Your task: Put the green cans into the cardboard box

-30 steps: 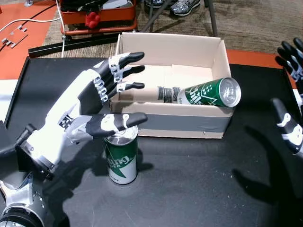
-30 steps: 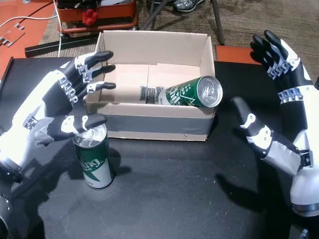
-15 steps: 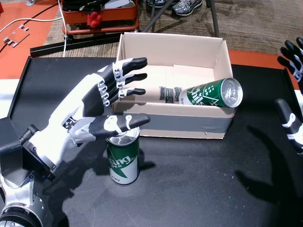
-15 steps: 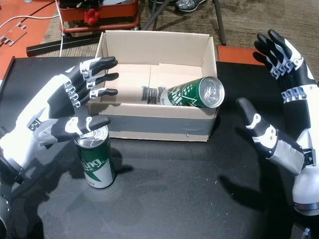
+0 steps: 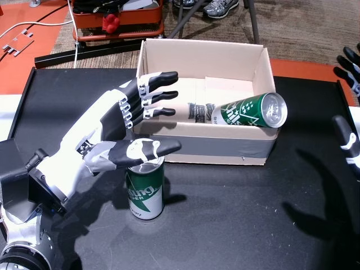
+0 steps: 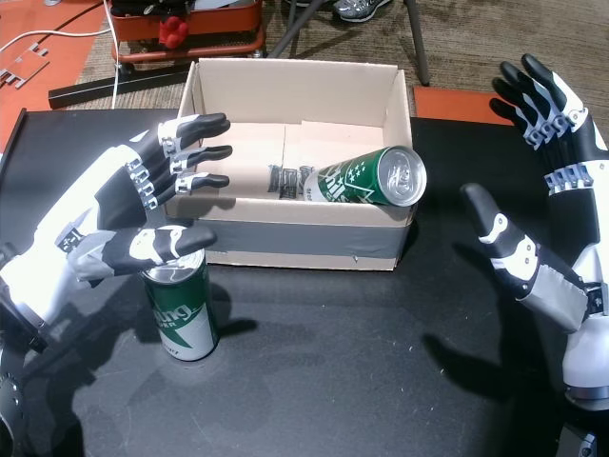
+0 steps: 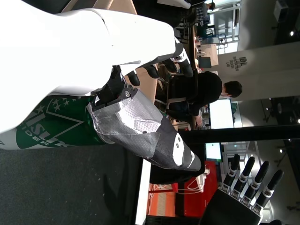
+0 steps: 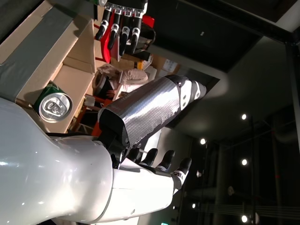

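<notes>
An upright green can [image 5: 144, 190] [image 6: 178, 311] stands on the black table in front of the cardboard box [image 5: 163, 54] [image 6: 224, 82]. My left hand [image 5: 121, 126] [image 6: 133, 209] hovers open right over it, thumb above the can's top, fingers spread toward the box. A second green can [image 5: 250, 111] [image 6: 369, 178] lies tilted on the box's front right rim, top facing me. My right hand [image 6: 542, 209] [image 5: 349, 107] is open at the table's right, apart from the box. The left wrist view shows the upright can [image 7: 44, 129] beside my palm.
A red cart [image 5: 118, 19] and cables stand beyond the table's far edge, with an orange floor mat [image 5: 22, 34] at the left. A person's shoes [image 5: 211, 7] show behind the box. Bare black tabletop [image 5: 236, 219] lies in front of the box.
My left hand has shifted slightly right and lower over the upright can. The right hand has drifted further right, toward the edge of the view. Both cans stay put.
</notes>
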Motion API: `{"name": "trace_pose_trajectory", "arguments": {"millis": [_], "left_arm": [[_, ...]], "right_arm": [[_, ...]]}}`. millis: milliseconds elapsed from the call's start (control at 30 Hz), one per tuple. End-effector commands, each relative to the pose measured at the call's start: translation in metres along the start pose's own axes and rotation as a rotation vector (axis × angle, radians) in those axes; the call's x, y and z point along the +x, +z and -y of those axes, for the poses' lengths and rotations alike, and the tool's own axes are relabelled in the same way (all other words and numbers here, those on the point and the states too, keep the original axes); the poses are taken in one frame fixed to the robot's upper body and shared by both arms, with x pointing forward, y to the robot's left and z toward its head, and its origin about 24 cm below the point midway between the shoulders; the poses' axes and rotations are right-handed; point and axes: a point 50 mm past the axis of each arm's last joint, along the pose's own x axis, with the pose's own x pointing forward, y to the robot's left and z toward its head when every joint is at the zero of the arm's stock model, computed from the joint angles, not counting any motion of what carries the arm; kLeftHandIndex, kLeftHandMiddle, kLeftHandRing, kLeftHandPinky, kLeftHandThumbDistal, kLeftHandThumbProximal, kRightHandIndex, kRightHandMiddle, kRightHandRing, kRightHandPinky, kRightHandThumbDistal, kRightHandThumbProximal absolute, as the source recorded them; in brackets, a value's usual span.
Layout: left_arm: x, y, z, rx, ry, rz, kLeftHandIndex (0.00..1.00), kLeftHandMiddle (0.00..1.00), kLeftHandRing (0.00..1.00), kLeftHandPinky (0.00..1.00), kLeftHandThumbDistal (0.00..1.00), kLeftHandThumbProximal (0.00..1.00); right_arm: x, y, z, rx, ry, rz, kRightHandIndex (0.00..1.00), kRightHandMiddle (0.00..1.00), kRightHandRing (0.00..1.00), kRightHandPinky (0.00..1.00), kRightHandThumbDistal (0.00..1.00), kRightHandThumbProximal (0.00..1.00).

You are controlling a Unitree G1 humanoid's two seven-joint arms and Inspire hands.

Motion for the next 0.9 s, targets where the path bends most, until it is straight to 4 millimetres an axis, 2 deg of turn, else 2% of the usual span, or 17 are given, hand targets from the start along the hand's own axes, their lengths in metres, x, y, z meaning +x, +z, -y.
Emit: {"name": "trace_pose_trajectory", "arguments": {"millis": [0,267,533,733,867], "left_arm": [[-0.001,-0.003,0.001,-0.013,-0.006,-0.014,0.77,0.88,0.93,0.87,1.0,0.28],[0.0,-0.005,0.005,-0.029,-0.018,-0.02,0.77,0.88,0.92,0.84,1.0,0.29],[-0.005,-0.014,0.013,-0.073,-0.059,-0.057,0.77,0.86,0.9,0.83,1.0,0.26],[-0.009,-0.018,0.015,-0.057,-0.067,-0.096,0.77,0.86,0.9,0.82,1.0,0.25],[-0.013,-0.021,0.015,-0.042,-0.071,-0.123,0.76,0.86,0.91,0.83,1.0,0.24]], "right_arm": [[-0.002,0.001,0.001,0.015,-0.018,-0.003,0.84,0.86,0.88,0.9,0.86,0.32],[-0.002,0.002,0.006,0.04,-0.02,-0.015,0.87,0.85,0.87,0.9,0.82,0.27],[-0.001,0.002,0.009,0.043,-0.02,-0.014,0.87,0.85,0.86,0.89,0.84,0.3],[-0.002,0.002,0.011,0.046,-0.029,-0.019,0.87,0.85,0.87,0.89,0.89,0.31],[-0.002,0.003,0.014,0.046,-0.036,-0.022,0.87,0.85,0.87,0.89,0.89,0.31]]}}
